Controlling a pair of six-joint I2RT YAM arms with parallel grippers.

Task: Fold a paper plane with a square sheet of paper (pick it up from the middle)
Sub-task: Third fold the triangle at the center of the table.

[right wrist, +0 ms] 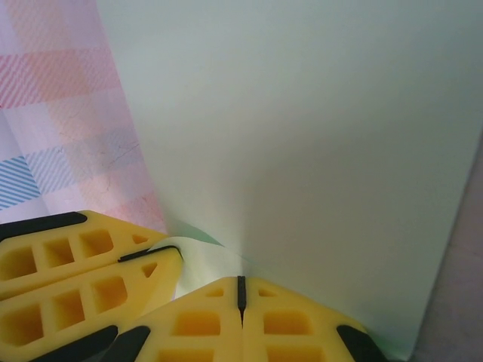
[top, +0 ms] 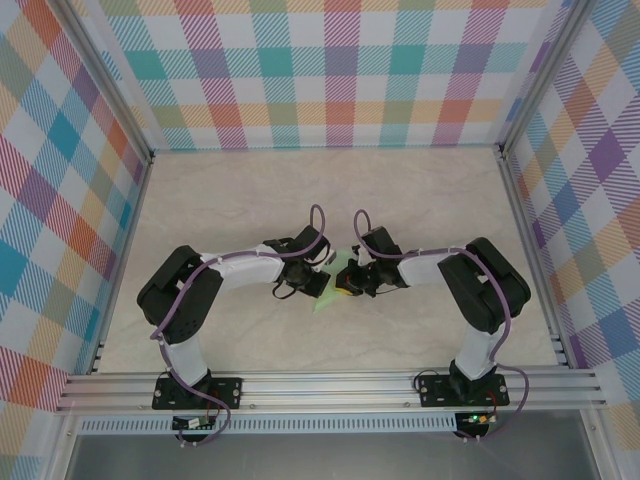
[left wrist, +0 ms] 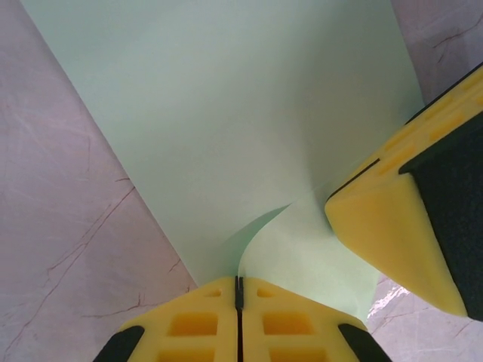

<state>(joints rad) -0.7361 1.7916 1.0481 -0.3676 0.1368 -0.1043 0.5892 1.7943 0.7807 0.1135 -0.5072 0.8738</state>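
Two arm bases (top: 197, 390) stand at the near edge of the worktop (top: 330, 190) in the top view, and both arms bend inward to the middle. There the left gripper (top: 312, 284) and the right gripper (top: 352, 282) come just beside each other. The square sheet of paper (top: 328, 300), pale green, lies between them and is mostly hidden under the wrists.

From the left wrist, the yellow jaws of the left gripper (left wrist: 238, 285) are pressed together on a curled edge of the sheet (left wrist: 226, 113). The sheet spreads away from them over the marbled worktop (left wrist: 68, 226), and the right gripper (left wrist: 392, 219) touches it at the right.

From the right wrist, the right gripper (right wrist: 241, 283) has its jaws clamped on the same sheet (right wrist: 302, 113), which spreads over the worktop beside the reflection of the checked wall (right wrist: 53, 113). The left gripper (right wrist: 83, 264) is just beside it, at the left.
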